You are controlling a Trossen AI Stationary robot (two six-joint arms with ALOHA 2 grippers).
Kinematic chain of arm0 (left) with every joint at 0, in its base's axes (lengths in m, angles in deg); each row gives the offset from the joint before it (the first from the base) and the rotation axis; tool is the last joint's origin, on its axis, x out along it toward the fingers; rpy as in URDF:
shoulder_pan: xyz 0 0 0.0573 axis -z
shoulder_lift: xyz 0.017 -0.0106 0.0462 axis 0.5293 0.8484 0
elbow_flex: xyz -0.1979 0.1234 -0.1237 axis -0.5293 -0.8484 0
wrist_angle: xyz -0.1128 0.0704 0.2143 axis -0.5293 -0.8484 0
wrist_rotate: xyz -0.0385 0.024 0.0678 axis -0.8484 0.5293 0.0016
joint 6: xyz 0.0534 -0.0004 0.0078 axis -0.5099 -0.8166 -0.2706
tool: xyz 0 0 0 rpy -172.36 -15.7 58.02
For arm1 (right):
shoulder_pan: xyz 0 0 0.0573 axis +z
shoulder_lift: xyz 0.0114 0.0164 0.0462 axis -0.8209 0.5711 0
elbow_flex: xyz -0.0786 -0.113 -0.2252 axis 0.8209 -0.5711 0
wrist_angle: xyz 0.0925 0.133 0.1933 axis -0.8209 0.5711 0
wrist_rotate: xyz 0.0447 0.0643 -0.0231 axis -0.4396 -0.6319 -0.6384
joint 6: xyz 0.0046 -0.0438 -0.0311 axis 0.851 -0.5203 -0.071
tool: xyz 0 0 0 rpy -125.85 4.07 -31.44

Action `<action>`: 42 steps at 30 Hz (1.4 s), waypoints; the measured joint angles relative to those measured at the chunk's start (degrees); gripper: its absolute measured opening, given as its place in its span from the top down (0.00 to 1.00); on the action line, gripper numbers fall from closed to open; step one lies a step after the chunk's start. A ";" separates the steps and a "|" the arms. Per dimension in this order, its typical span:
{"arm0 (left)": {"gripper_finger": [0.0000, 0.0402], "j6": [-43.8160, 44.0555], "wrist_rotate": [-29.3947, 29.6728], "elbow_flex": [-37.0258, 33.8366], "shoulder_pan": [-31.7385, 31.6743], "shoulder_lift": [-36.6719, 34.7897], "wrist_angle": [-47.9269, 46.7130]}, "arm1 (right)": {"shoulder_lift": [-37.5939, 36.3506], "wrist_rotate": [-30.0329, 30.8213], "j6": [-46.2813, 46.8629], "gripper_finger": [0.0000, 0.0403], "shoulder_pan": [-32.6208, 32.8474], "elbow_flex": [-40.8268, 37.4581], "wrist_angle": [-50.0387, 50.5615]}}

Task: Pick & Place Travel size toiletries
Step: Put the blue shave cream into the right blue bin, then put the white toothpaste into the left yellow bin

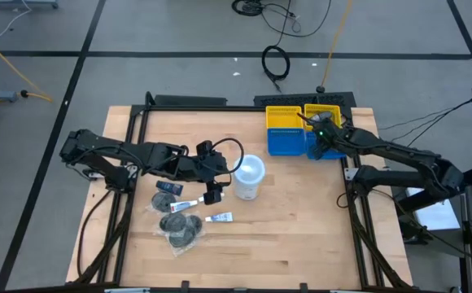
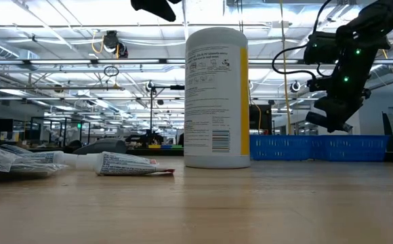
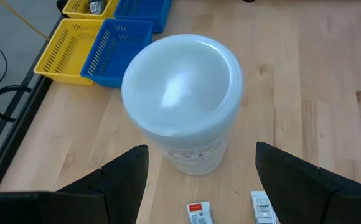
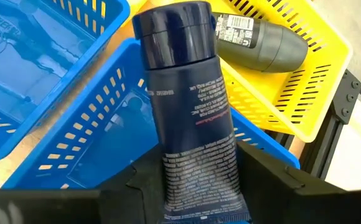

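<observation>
Over the blue bin (image 4: 75,143) at upper right, the right tool (image 4: 196,186) holds a dark tube (image 4: 190,112), poised for dropping; left tool (image 3: 196,180) gapes empty near the white tub (image 3: 180,99).

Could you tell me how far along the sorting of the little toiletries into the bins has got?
One grey bottle already lies in a yellow bin. The right gripper holds a dark blue tube over a blue bin, its jaws seemingly starting to let go. Several items are left on the table: white tubes and wrapped discs, near the open left gripper by the white tub.
</observation>
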 joint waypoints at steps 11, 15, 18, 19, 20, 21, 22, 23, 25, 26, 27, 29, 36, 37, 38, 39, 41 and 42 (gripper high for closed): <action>0.29 0.27 -0.01 0.00 0.01 0.00 -0.88 | -0.01 0.01 0.00 0.45 0.00 0.00 -0.02; 0.29 1.05 -0.01 0.00 0.02 0.02 -1.56 | 0.00 0.00 -0.02 0.46 0.00 0.00 -0.06; 0.29 1.93 0.02 0.00 0.02 0.02 -2.47 | -0.02 0.00 -0.44 0.46 0.00 0.00 -0.51; 0.29 2.38 0.24 0.00 0.02 0.02 -2.96 | -0.02 -0.01 -0.46 0.46 0.01 0.00 -0.75; 0.29 2.78 0.63 0.00 0.02 0.02 -3.50 | -0.02 -0.11 -0.46 0.46 0.08 0.00 -1.22; 0.29 3.35 1.28 0.00 0.02 0.02 -4.21 | -0.02 -0.69 -0.47 0.46 0.23 0.00 -1.90; 0.29 4.07 1.99 0.00 0.02 0.02 -5.03 | -0.02 -1.85 -0.64 0.46 0.26 0.00 -2.74; 0.29 5.04 2.91 0.00 0.02 0.02 -5.87 | -0.02 -3.32 -1.16 0.46 0.26 0.00 -3.74; 0.29 7.41 4.88 0.00 -0.02 0.02 -7.86 | -0.02 -6.69 -1.63 0.45 0.26 0.00 -6.32; 0.29 8.26 5.98 0.00 -0.10 0.02 -8.97 | -0.02 -8.51 -1.69 0.45 0.28 0.00 -7.67; 0.29 8.94 7.20 0.00 -0.20 0.02 -10.20 | -0.02 -10.36 -1.77 0.45 0.28 0.00 -8.94; 0.29 11.10 9.83 -0.02 -0.57 0.02 -12.87 | -0.02 -14.09 -1.76 0.45 0.28 0.00 -11.50; 0.29 19.35 9.47 -0.41 -2.99 0.02 -20.37 | -0.17 -24.44 -2.24 0.46 0.37 0.00 -18.30; 0.29 19.73 8.05 -1.05 -3.11 0.02 -20.29 | -0.39 -25.44 -2.43 0.46 0.55 0.00 -18.88; 0.29 19.72 6.30 -1.90 -3.13 0.02 -20.09 | -0.61 -25.55 -2.70 0.46 1.02 0.00 -19.53; 0.29 19.51 4.86 -2.96 -3.13 0.04 -19.86 | -0.93 -25.49 -2.96 0.46 1.52 0.00 -20.14; 0.29 18.88 3.37 -5.63 -2.99 0.09 -18.64 | -1.77 -25.54 -3.72 0.47 2.71 0.00 -21.18; 0.29 18.57 3.05 -7.05 -2.92 0.09 -17.86 | -2.26 -25.54 -4.19 0.47 3.40 0.00 -22.02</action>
